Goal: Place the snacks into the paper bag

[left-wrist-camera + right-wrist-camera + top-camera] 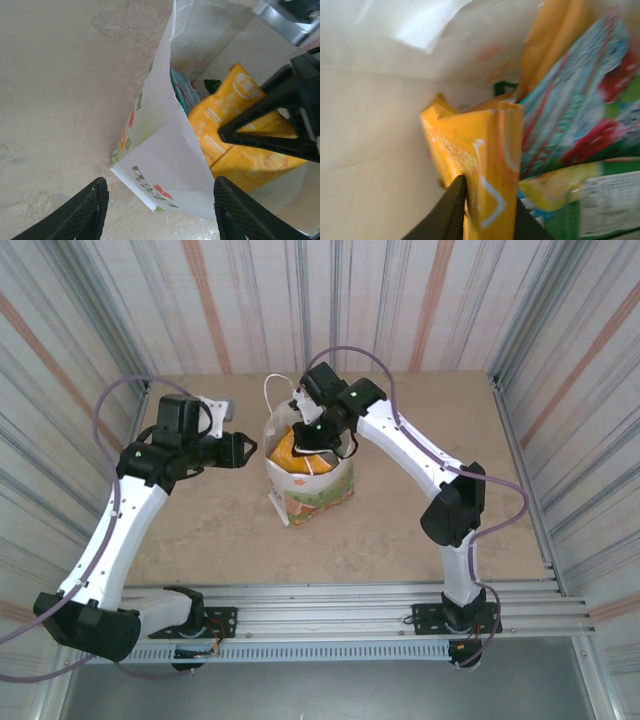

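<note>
I work over a beige, stone-patterned table top [200, 530], bare apart from one bag. Pale walls [400, 300] striped in grey and rust-orange close it in on three sides, and a silver metal rail [330, 600] runs along the near edge where my arms are bolted.

The white upright paper bag [305, 490] with an orange-and-green print on its lower part stands near the middle of the table, mouth open and thin cord handles up.

My right gripper [318, 435] reaches down into that mouth. From my right wrist I see its two dark fingers [452, 215] pinching the yellow-orange crinkly snack packet [485, 150] from either side, the packet standing on edge inside the bag against the white inner wall. A green-and-white snack packet with red marks [580, 110] lies just beside it in the bag.

My left gripper [243, 450] hangs just beside the bag's left side, not touching it. Its fingers [90, 210] are spread with nothing between them, and the bag's printed lower corner [150, 180] lies just beyond their tips.
</note>
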Action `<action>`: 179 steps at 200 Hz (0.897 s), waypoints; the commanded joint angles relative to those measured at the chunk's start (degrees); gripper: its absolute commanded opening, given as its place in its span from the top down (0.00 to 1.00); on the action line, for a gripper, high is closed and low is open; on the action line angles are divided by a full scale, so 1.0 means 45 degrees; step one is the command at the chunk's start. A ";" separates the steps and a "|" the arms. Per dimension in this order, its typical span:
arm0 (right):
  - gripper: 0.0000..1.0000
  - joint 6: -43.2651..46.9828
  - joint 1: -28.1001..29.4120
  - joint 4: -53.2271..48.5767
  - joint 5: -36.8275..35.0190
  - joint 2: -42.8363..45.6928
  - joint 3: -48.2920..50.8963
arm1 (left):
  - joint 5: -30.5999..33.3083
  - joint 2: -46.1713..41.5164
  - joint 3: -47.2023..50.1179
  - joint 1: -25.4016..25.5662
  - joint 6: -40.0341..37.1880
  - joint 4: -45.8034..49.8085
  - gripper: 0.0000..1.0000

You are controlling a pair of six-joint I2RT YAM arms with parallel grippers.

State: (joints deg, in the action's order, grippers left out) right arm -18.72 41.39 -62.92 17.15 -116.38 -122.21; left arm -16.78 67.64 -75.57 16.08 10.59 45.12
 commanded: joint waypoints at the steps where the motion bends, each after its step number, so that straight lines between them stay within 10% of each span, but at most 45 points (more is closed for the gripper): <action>1: 0.68 0.0365 0.0201 -0.1279 -0.3104 -0.0474 -0.0973 | -0.0234 -0.0014 -0.0512 -0.0071 -0.0048 0.0159 0.40; 114: 0.40 0.1558 0.0709 -0.0795 -0.8665 0.1686 -0.1407 | 0.1143 -0.0058 0.0168 -0.0300 -0.0420 -0.0086 0.30; 179: 0.38 0.1393 -0.0613 0.0761 -0.8080 0.4666 0.2056 | 0.1513 -0.0695 0.2232 -0.0880 0.0048 -0.2171 0.29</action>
State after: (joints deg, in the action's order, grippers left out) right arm -12.73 41.65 -62.70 -20.64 -99.92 -118.50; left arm -10.17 66.59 -67.44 13.04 9.96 39.81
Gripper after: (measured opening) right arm 0.627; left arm 0.714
